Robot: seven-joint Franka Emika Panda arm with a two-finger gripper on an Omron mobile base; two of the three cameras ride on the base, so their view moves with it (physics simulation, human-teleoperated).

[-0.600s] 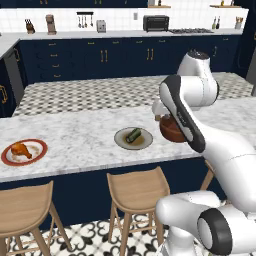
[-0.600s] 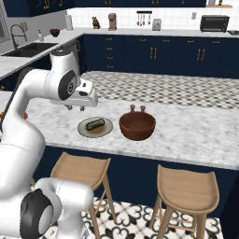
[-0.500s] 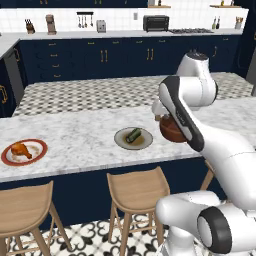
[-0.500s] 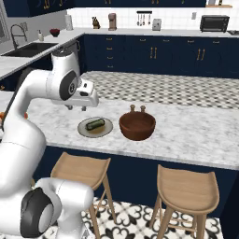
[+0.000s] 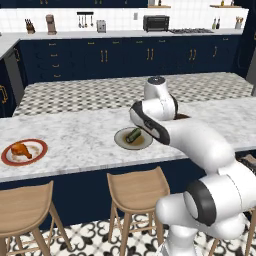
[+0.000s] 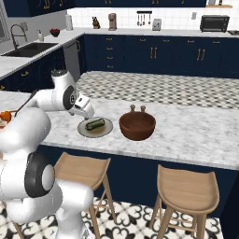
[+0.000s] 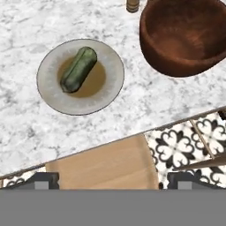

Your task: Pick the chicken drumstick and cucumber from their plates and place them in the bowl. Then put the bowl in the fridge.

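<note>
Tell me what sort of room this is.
A rendered home kitchen, most likely: a marble island counter with wooden stools, navy cabinets, a sink and a toaster oven along the back wall.

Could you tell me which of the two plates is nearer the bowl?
The beige plate holding the cucumber; it sits just beside the bowl. The red-rimmed plate with the drumstick lies far along the counter.

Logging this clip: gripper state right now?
Gripper: open, holding nothing, above the cucumber on its plate.
</note>
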